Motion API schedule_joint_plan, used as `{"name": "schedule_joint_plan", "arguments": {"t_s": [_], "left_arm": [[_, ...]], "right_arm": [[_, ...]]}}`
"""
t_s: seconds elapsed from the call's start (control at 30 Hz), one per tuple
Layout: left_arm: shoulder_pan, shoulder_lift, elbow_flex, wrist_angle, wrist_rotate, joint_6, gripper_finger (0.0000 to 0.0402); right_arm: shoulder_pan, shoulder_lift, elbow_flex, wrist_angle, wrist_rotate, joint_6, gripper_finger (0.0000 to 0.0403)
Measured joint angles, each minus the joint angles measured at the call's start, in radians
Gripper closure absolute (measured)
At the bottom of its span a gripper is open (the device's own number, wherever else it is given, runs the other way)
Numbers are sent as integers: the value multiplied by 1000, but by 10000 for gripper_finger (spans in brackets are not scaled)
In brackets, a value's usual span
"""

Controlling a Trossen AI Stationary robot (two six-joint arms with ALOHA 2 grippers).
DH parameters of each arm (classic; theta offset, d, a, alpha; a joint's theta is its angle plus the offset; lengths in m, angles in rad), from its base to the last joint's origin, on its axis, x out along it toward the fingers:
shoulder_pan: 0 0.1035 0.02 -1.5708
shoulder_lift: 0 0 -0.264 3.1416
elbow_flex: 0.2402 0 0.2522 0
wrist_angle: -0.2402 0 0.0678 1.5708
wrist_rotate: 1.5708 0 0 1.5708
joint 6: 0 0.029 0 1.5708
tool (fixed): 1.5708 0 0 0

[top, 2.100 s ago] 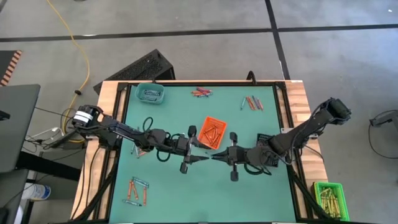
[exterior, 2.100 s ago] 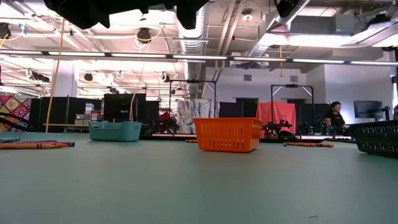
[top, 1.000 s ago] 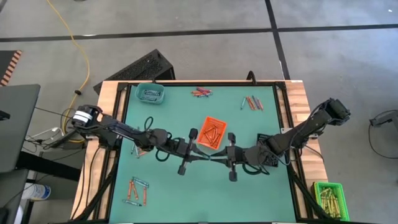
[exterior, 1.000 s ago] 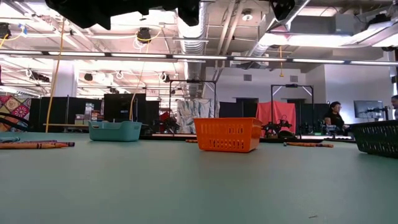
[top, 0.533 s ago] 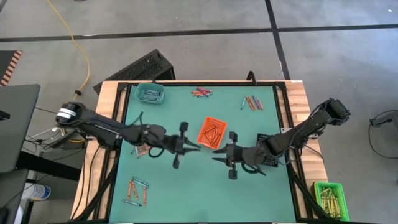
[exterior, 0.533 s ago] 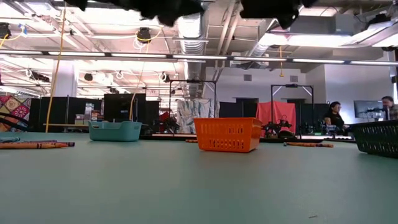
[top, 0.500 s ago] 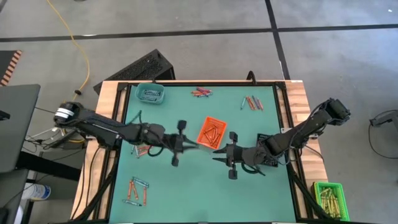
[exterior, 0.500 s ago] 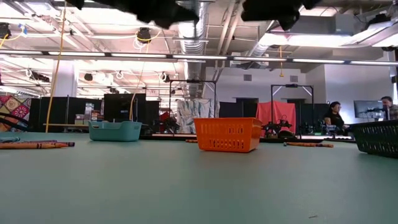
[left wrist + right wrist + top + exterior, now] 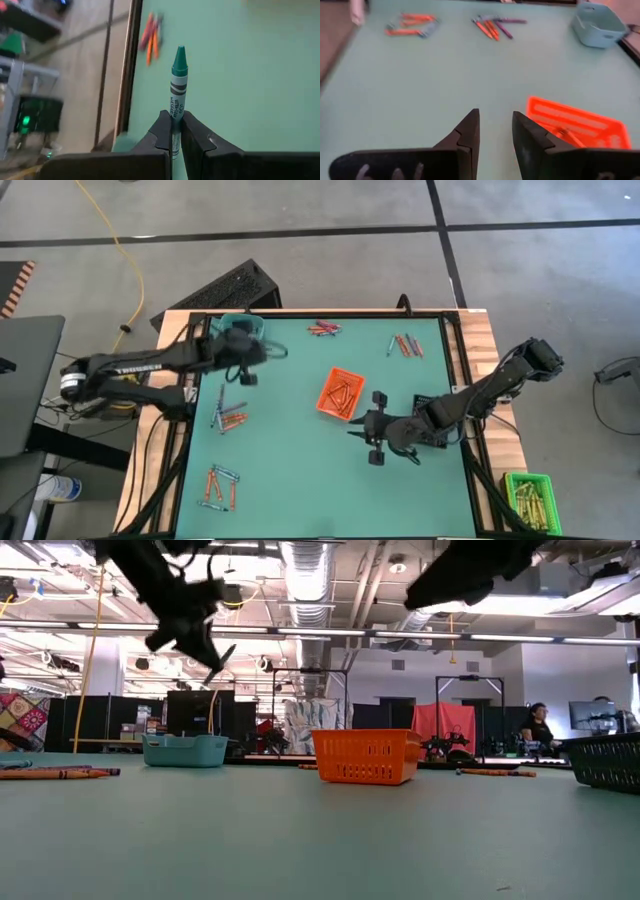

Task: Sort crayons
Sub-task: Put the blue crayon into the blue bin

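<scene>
Looking L to R: left gripper (image 9: 268,350) near teal tray (image 9: 241,330), tip small and hard to make out from above; wrist view shows fingers (image 9: 162,132) pinching a green crayon (image 9: 178,79), tip sticking out past them, lower end hidden. Loose crayons (image 9: 229,419) lie on mat by L edge. Orange tray (image 9: 341,393) mid-table w/ crayons inside. Right gripper (image 9: 352,431) just beside it, spread, empty.

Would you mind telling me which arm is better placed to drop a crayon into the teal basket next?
The left. Its gripper is shut on a green crayon and hangs by the teal basket. The right gripper is open, holds nothing and sits near the orange basket.
</scene>
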Motion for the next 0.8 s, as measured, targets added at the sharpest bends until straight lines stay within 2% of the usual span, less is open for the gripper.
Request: {"name": "schedule_joint_plan", "arguments": {"t_s": [0.2, 0.33, 0.6, 0.7, 0.8], "left_arm": [[242, 94, 0, 8, 81, 141, 398], [353, 185, 0, -14, 96, 190, 397], [474, 325, 0, 31, 59, 271, 390], [502, 360, 0, 12, 48, 274, 377], [514, 382, 0, 13, 30, 270, 354]], "right_arm": [[-35, -1, 0, -133, 40, -3, 294], [-85, -19, 0, -207, 36, -8, 294], [-139, -70, 0, -292, 29, 13, 294], [-154, -94, 0, -316, 31, 32, 294], [-188, -127, 0, -414, 59, 95, 294]]}}
